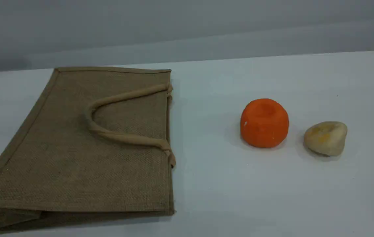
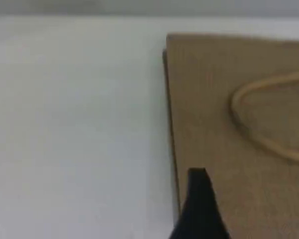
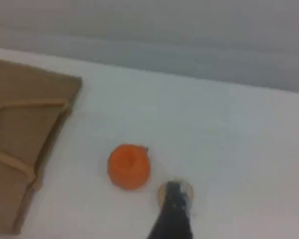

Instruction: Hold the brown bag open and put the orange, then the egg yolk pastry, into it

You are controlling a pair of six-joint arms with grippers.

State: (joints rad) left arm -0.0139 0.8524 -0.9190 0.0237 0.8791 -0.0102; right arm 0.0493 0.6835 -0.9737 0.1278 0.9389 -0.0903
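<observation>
**Step in hand:** opening the brown bag [image 1: 85, 144]. No step of the task is done yet.

**Positions**
- The bag lies flat on the desk [image 1: 239, 191] at the left of the scene view. Its mouth edge faces the frame centre, and a beige loop handle [image 1: 108, 133] rests on its upper panel.
- The orange [image 1: 264, 123] sits right of centre, well apart from the bag.
- The egg yolk pastry [image 1: 325, 138] sits just beside the orange, further right, not touching it.

**Grippers**
- Neither arm appears in the scene view.
- The left gripper [image 2: 202, 209] shows one dark fingertip at the bottom of its wrist view, by a bound edge of the bag.
- The right gripper [image 3: 173, 211] shows one fingertip in front of the pastry (contact cannot be judged).
- Both grippers are spread wide and carry nothing.

**Next move, as judged**
1. The left gripper should take the upper handle or the mouth edge and lift it so that the panels part.
2. With the mouth held open, the right gripper should go to the orange first, not the nearer pastry.
</observation>
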